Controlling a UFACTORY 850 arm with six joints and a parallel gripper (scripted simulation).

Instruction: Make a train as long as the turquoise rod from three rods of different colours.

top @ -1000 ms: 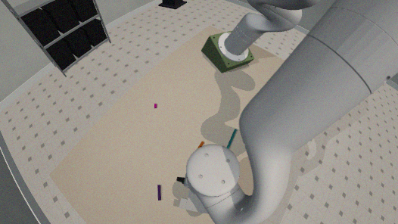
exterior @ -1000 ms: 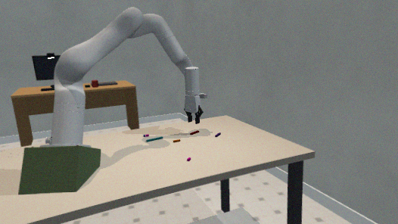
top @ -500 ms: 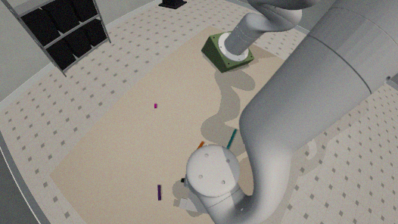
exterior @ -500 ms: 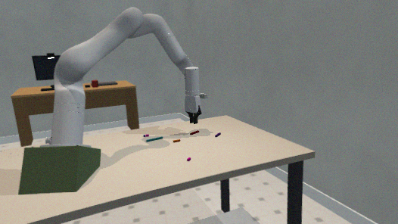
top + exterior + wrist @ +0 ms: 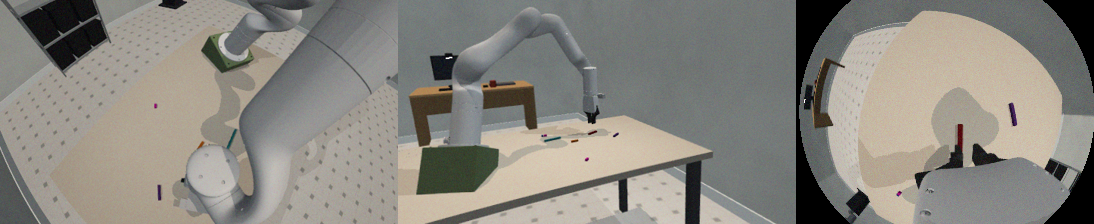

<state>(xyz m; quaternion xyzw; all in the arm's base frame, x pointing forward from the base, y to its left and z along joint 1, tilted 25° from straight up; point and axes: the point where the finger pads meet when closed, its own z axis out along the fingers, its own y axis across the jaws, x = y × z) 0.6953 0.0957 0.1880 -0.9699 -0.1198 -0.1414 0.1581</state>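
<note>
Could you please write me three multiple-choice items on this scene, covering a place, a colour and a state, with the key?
1. In the exterior view, which rod lies nearest below the claw?
A. The orange rod
B. The red rod
C. The purple rod

2. What colour is the sloping block under the arm's base?
A. Green
B. Yellow
C. Red

3. What is the claw's state?
A. Shut on the purple rod
B. Shut on the orange rod
C. Fingers apart, holding nothing

Key:
1. B: the exterior view shows the red rod just under the fingertips.
2. A: the block looks dark green in the top and exterior views.
3. C: the wrist view shows a gap between the fingers, and the exterior view shows no rod raised.
</note>
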